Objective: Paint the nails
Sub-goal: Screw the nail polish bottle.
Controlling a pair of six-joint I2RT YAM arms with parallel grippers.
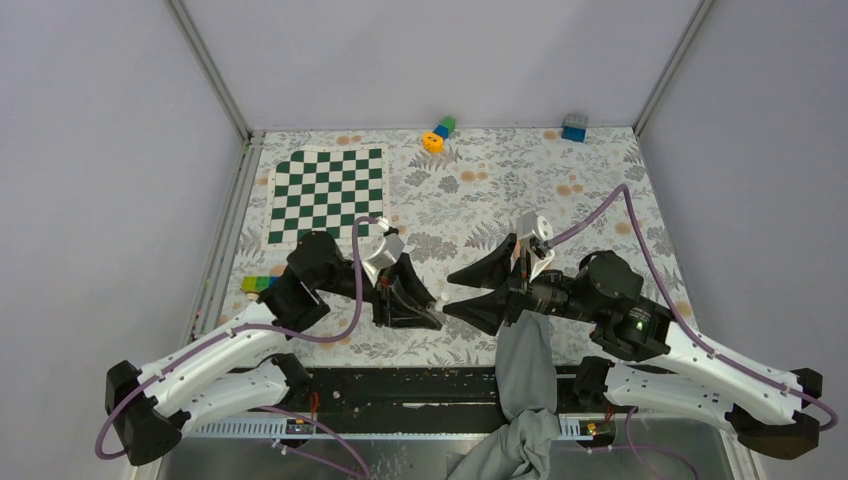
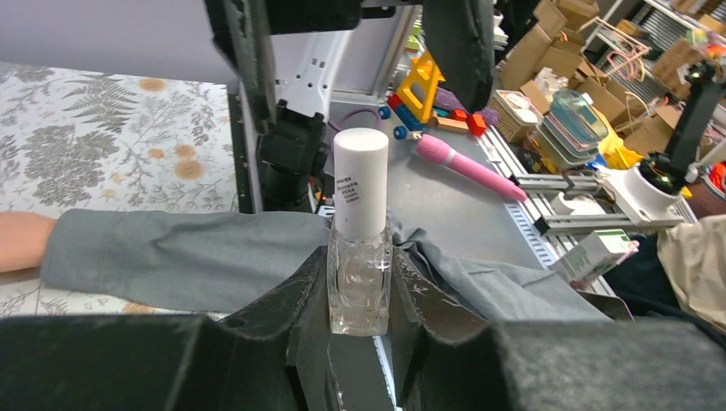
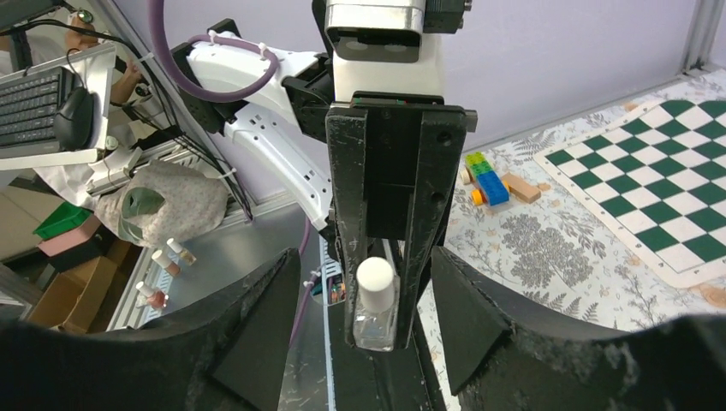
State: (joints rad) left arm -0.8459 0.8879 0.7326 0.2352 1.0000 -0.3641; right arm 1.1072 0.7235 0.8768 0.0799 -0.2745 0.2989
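Nearest, a grey fabric sleeve lay under the right gripper, whose jaws stood apart and empty, seemingly lined up to take the white cap. Facing it, the left gripper clenched the clear glass polish bottle upright, probably steadying it for uncapping. The nails were hidden; only bare skin showed past the cuff.

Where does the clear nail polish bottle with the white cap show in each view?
Top external: white cap peeking out of the left hand.
Left wrist: the bottle stands upright at centre, gripped low down.
Right wrist: low centre, clamped by the left hand.
Shared landmark: the floral tablecloth, in all three.
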